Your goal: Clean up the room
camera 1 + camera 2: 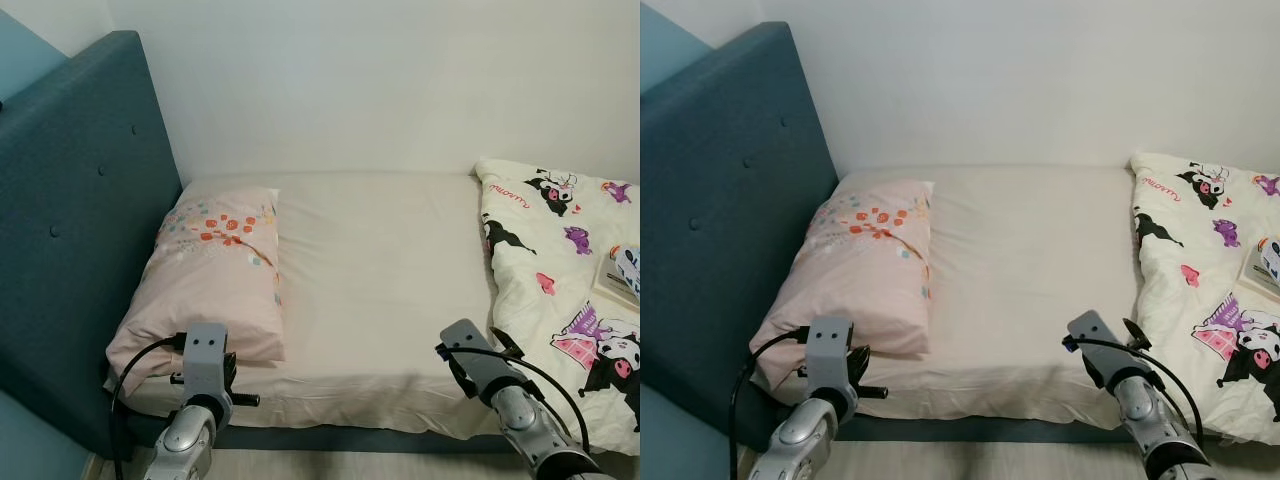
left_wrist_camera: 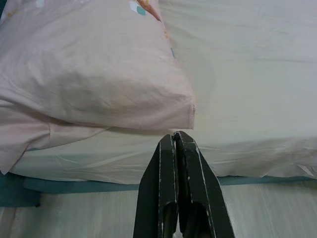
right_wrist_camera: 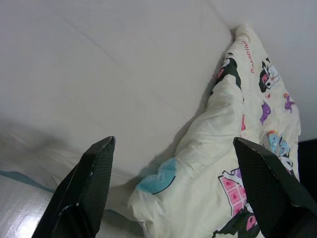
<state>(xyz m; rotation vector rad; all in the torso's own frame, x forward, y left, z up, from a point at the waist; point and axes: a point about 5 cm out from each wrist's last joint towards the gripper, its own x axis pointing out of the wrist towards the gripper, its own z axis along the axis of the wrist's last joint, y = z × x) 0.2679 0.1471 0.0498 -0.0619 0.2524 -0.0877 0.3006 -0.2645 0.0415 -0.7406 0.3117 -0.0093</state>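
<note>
A bed [image 1: 380, 290] with a cream sheet stands against a white wall, its teal headboard [image 1: 70, 230] at nine o'clock. A cartoon-printed duvet [image 1: 570, 290] lies bunched at three o'clock, with a small book [image 1: 620, 275] resting on it. A pink flowered pillow [image 1: 205, 285] lies beside the headboard. The right gripper [image 3: 173, 173], fingers spread wide, hovers at five o'clock near the duvet's near edge. The left gripper [image 2: 177, 144], fingers pressed together, hangs at seven o'clock just off the pillow's corner.
</note>
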